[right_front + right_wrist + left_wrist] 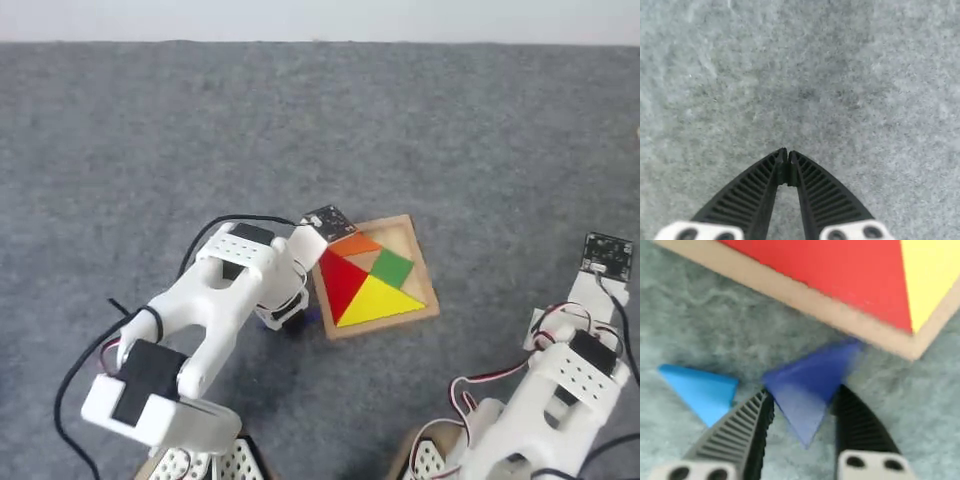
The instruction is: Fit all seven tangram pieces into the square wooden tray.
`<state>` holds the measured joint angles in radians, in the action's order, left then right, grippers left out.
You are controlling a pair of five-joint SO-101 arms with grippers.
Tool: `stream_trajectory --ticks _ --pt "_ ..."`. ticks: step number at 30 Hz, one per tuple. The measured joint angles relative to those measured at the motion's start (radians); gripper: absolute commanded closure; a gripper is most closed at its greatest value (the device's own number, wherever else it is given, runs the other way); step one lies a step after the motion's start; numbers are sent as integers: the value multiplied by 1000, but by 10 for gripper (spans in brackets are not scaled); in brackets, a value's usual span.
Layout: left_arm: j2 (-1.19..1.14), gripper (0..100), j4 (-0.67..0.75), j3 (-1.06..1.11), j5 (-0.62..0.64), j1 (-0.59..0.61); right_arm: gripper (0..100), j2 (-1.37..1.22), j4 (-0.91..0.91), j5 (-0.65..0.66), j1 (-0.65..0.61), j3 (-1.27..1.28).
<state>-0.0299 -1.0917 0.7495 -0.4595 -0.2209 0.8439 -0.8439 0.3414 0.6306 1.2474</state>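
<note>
In the square wooden tray [424, 264], askew at the middle of the grey carpet [150, 130]: a red triangle [340, 280], a yellow triangle [380, 298], a green piece [391, 268] and an orange piece [352, 244], edge to edge, with a patch of bare wood among them. Just outside the tray's rim on the left arm's side: a dark blue triangle [810, 372], one tip up against the rim, between the still open ribbed fingers of the left gripper [802, 390]. Just beside one finger, a light blue triangle [702, 390] flat on the carpet. Well off to the right, over bare carpet, the right gripper [787, 155] with fingertips pressed together on nothing.
</note>
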Motion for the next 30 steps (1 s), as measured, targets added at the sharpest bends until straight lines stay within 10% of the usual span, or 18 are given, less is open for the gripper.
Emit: stream_trajectory --ticks 30 --pt "362 804 -87 3 37 9 985 0 0 0 0 0"
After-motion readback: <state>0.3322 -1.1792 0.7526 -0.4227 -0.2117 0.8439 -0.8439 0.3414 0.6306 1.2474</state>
